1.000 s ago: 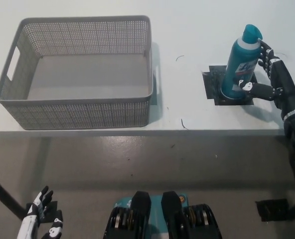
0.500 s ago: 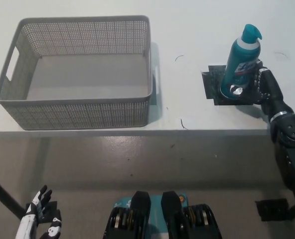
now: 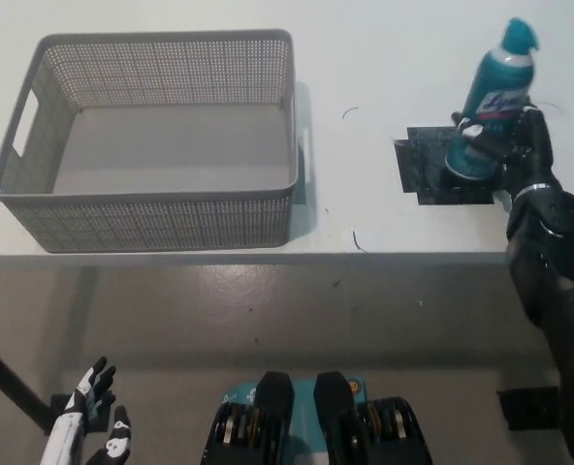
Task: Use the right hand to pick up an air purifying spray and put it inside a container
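One spray bottle (image 3: 498, 102) gripped in my right hand (image 3: 508, 155); one empty basket (image 3: 171, 218); left hand (image 3: 93, 426) hangs open.

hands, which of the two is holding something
The black right hand, up on the table, is closed around the teal spray bottle. The white left hand hangs low with fingers apart, holding nothing.

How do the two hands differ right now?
The right hand is black, up at the table and closed around the teal spray bottle. The left hand is white, low at the bottom left below the table edge, fingers apart and holding nothing. Neither is at the basket.
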Tool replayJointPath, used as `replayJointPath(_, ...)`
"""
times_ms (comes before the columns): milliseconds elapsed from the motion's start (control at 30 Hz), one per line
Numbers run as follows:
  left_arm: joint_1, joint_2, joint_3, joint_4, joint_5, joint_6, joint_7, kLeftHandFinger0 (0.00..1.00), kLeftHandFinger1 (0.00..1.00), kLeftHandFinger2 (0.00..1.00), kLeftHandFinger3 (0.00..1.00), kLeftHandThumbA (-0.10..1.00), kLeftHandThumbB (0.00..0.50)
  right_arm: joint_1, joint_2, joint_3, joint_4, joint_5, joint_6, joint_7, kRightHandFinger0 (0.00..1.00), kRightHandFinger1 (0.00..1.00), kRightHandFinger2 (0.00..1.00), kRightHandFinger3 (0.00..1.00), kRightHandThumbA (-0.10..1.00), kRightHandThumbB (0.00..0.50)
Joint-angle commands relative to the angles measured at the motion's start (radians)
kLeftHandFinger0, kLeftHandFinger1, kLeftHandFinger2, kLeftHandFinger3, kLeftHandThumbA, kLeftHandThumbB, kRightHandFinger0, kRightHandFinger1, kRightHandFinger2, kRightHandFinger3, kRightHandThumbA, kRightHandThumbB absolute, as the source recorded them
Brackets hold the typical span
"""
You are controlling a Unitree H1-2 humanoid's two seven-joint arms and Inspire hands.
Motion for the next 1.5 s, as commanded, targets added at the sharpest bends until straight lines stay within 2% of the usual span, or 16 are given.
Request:
replayJointPath(0, 0.000, 0.021, -0.003, -0.033, -0.019, 0.005, -0.018, 0.96, 1.00, 1.00, 1.00, 0.24, 0.479, -0.111, -0.013, -0.037, -0.022, 0.063, -0.090, -0.077, 0.52, 0.49, 0.48, 0.47, -0.10, 0.375)
replayJointPath(133, -0.004, 0.025, -0.008, -0.025, -0.026, 0.003, -0.029, 0.96, 1.00, 1.00, 1.00, 0.21, 0.468, -0.094, -0.023, -0.026, -0.065, 0.050, -0.115, -0.063, 0.49, 0.49, 0.49, 0.48, -0.10, 0.366)
replayJointPath(200, 0.003, 0.026, -0.007, -0.022, -0.019, -0.002, -0.028, 0.97, 1.00, 1.00, 1.00, 0.25, 0.481, -0.080, -0.009, -0.020, -0.183, 0.051, -0.083, -0.067, 0.45, 0.47, 0.47, 0.46, -0.10, 0.366)
replayJointPath(333, 0.016, 0.029, -0.006, -0.037, -0.021, 0.011, -0.034, 0.98, 1.00, 1.00, 1.00, 0.23, 0.463, -0.090, 0.035, -0.007, -0.435, 0.060, 0.033, -0.088, 0.46, 0.45, 0.47, 0.47, -0.10, 0.391)
replayJointPath(433, 0.009, 0.030, -0.005, -0.035, -0.020, 0.017, -0.038, 0.99, 1.00, 1.00, 1.00, 0.25, 0.476, -0.113, 0.054, 0.024, -0.548, 0.068, 0.030, -0.036, 0.47, 0.47, 0.50, 0.49, -0.10, 0.369)
replayJointPath(533, 0.000, 0.032, -0.004, -0.031, -0.010, 0.011, -0.035, 0.98, 1.00, 1.00, 1.00, 0.27, 0.484, -0.159, 0.088, 0.067, -0.667, 0.047, 0.100, -0.035, 0.45, 0.45, 0.48, 0.49, -0.10, 0.383)
replayJointPath(567, 0.000, 0.030, -0.005, -0.030, -0.010, 0.012, -0.035, 0.98, 1.00, 1.00, 1.00, 0.27, 0.483, -0.201, 0.109, 0.100, -0.703, 0.008, 0.134, -0.052, 0.45, 0.44, 0.47, 0.48, -0.10, 0.417)
replayJointPath(633, -0.003, 0.028, -0.006, -0.027, -0.006, 0.011, -0.033, 0.97, 1.00, 1.00, 1.00, 0.27, 0.483, -0.236, 0.123, 0.133, -0.723, -0.026, 0.155, -0.058, 0.47, 0.44, 0.45, 0.47, -0.10, 0.409)
replayJointPath(667, -0.004, 0.028, -0.006, -0.024, -0.007, 0.006, -0.032, 0.97, 1.00, 1.00, 1.00, 0.28, 0.486, -0.252, 0.131, 0.145, -0.725, -0.029, 0.162, -0.053, 0.50, 0.44, 0.44, 0.47, -0.10, 0.401)
replayJointPath(700, -0.005, 0.029, -0.007, -0.021, -0.008, 0.003, -0.033, 0.97, 1.00, 1.00, 1.00, 0.28, 0.485, -0.277, 0.142, 0.169, -0.721, -0.058, 0.170, -0.062, 0.48, 0.42, 0.44, 0.47, -0.10, 0.406)
replayJointPath(833, -0.013, 0.027, -0.012, -0.022, 0.006, 0.010, -0.031, 0.98, 1.00, 1.00, 1.00, 0.33, 0.483, -0.345, 0.190, 0.206, -0.655, -0.027, 0.122, -0.026, 0.41, 0.41, 0.45, 0.44, -0.10, 0.345)
replayJointPath(1100, -0.017, 0.028, -0.013, -0.037, 0.007, 0.019, -0.033, 0.96, 1.00, 1.00, 1.00, 0.32, 0.485, -0.336, 0.281, 0.301, -0.583, -0.055, 0.113, -0.009, 0.33, 0.35, 0.43, 0.44, -0.10, 0.403)
replayJointPath(1133, -0.021, 0.026, -0.014, -0.033, 0.005, 0.015, -0.032, 0.96, 1.00, 1.00, 1.00, 0.31, 0.484, -0.321, 0.294, 0.317, -0.580, -0.049, 0.135, 0.003, 0.38, 0.36, 0.41, 0.43, -0.10, 0.408)
replayJointPath(1300, -0.020, 0.027, -0.019, -0.036, 0.002, 0.018, -0.037, 0.95, 1.00, 1.00, 1.00, 0.29, 0.480, -0.262, 0.340, 0.366, -0.511, -0.066, 0.110, 0.007, 0.36, 0.34, 0.41, 0.43, -0.10, 0.419)
replayJointPath(1400, -0.025, 0.030, -0.024, -0.052, -0.005, 0.046, -0.043, 0.96, 1.00, 1.00, 1.00, 0.29, 0.495, -0.222, 0.354, 0.401, -0.456, -0.093, 0.103, 0.008, 0.46, 0.39, 0.44, 0.44, -0.10, 0.412)
replayJointPath(1467, -0.030, 0.030, -0.026, -0.056, -0.004, 0.051, -0.043, 0.97, 1.00, 1.00, 1.00, 0.34, 0.499, -0.209, 0.360, 0.408, -0.437, -0.093, 0.111, 0.010, 0.49, 0.38, 0.42, 0.44, -0.10, 0.412)
